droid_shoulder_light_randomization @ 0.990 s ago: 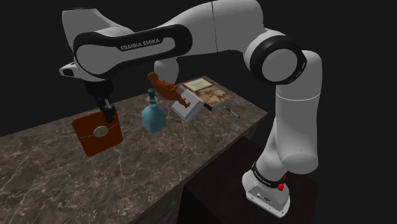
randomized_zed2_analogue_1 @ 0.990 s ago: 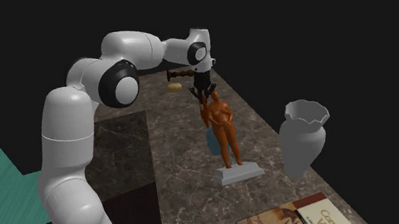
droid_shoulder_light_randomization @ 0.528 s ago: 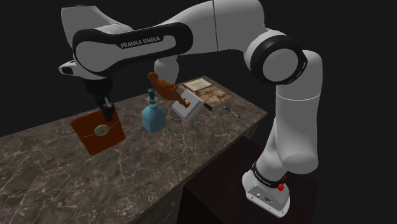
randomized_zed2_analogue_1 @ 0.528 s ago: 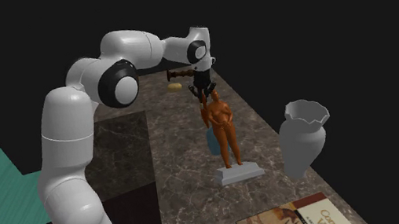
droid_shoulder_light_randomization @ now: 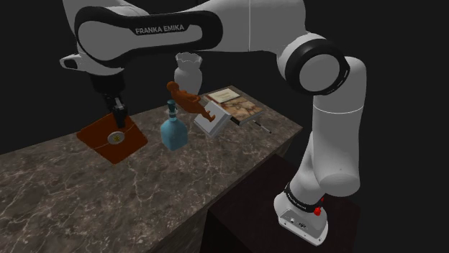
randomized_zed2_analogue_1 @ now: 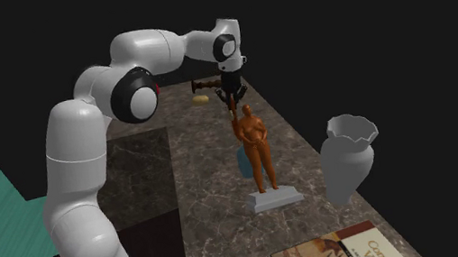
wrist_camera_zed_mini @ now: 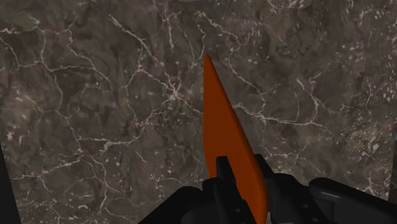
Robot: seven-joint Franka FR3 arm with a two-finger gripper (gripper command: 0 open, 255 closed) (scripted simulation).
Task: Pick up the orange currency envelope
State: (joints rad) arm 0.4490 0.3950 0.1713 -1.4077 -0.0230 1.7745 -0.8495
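Orange envelope (droid_shoulder_light_randomization: 111, 136): held tilted above the dark marble tabletop (droid_shoulder_light_randomization: 144, 194), near the blue bottle (droid_shoulder_light_randomization: 173, 132).
Jaws: clamped on its upper edge; from the wrist it (wrist_camera_zed_mini: 226, 140) appears edge-on.

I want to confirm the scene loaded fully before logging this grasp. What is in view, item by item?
currency envelope: one, orange with a round pale clasp, hanging tilted from the claw above the counter, at the shoulder view's left
bottle: one, blue, standing on the counter near the envelope
figurine: one, brown human figure on a grey base, mid-counter
vase: one, pale grey, on the counter near the figurine
book: one, illustrated cover, lying flat on the counter
counter: one, dark veined stone
stand: one, dark box under the arm
arm: one, white with dark joints
claw: one, black, shut on the envelope's upper edge
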